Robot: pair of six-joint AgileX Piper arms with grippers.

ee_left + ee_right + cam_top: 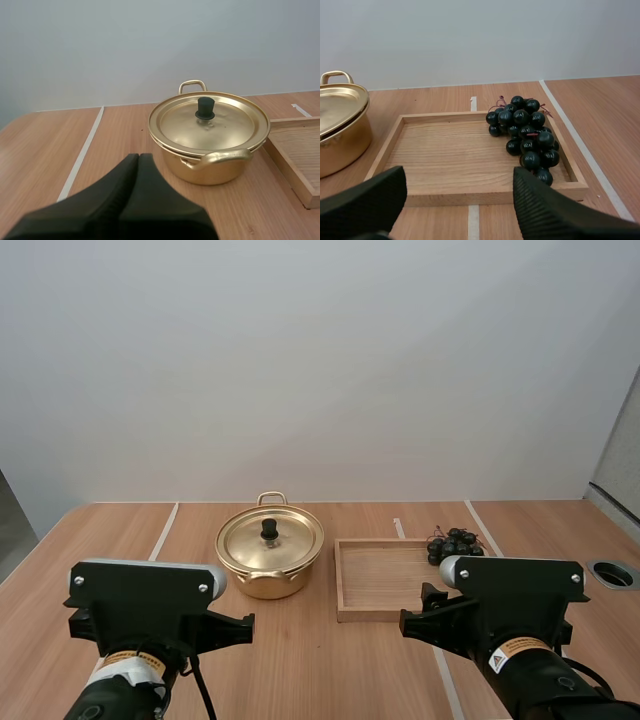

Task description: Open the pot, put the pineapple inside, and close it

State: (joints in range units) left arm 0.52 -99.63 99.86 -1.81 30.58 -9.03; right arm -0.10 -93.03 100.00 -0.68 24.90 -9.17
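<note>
Left gripper [138,156]: fingers pressed together in one dark wedge, holding nothing, low over the wooden table [120,540], aimed just left of the pot and short of it. Gold pot [270,558] sits left of centre, upright, loop handles on its near and far sides. Gold lid [288,540] is on and seated flat, black knob [269,529] in its middle. Wooden tray [385,580] just right of the pot, apart from it by a narrow gap. No pineapple; the fruit is a bunch of dark grapes [455,545] lying in the tray's far right corner against the right wall, top berries over the far rim. Right gripper [459,172]: fingers spread wide, nothing between them, hanging before the tray's near edge, grapes beyond its right finger. White tape lines [163,532] run across the table.
</note>
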